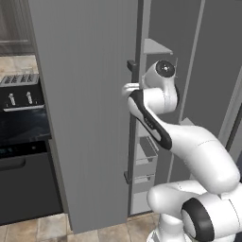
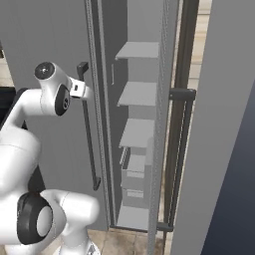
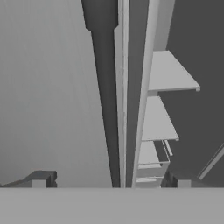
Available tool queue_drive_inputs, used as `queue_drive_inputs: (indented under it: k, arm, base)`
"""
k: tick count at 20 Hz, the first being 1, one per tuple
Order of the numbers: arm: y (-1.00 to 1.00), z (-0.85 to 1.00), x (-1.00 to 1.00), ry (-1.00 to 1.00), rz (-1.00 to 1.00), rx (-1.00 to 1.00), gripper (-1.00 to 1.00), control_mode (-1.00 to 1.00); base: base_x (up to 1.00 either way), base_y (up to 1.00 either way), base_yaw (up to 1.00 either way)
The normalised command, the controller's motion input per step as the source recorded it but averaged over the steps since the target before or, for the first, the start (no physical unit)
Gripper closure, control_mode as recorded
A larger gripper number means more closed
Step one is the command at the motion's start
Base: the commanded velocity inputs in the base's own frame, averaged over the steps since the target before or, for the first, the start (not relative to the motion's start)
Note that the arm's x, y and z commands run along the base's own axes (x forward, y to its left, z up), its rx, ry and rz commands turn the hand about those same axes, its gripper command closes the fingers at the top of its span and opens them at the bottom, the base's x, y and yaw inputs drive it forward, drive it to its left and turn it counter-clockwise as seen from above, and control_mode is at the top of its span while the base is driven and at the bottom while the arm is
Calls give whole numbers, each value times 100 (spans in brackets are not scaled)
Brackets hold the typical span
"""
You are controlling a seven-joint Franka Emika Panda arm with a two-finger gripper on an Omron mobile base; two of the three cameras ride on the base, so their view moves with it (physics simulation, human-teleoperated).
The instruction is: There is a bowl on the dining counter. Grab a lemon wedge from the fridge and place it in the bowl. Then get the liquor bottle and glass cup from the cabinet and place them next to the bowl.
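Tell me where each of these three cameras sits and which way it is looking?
Left base view: behind the arm on its left, facing the fridge; the white arm rises at lower right.
Right base view: behind on its right, looking into the fridge's shelves; the arm rises at lower left.
Hand view: on the hand, looking along the open pincer at the door's dark bar handle.
All three share that handle and the shelves.
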Motion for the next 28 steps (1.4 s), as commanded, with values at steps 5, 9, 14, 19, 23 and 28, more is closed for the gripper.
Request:
queue_drive_inputs:
  k: [5, 9, 14, 19, 23, 28]
  arm:
    - [0, 0, 46, 0, -4, 0, -100, -100]
    - [0, -1, 45, 0, -1, 0, -100, -100]
    - [0, -9, 43, 0, 0, 0, -100, -100]
    - [0, -15, 39, 0, 0, 0, -100, -100]
    - [0, -20, 40, 0, 0, 0, -100, -100]
    - [0, -21, 37, 0, 0, 0, -100, -100]
  base:
    - [0, 0, 0]
    - [0, 0, 0]
    - [0, 0, 0]
    - [0, 0, 0]
    - [0, 0, 0]
    - [0, 0, 0]
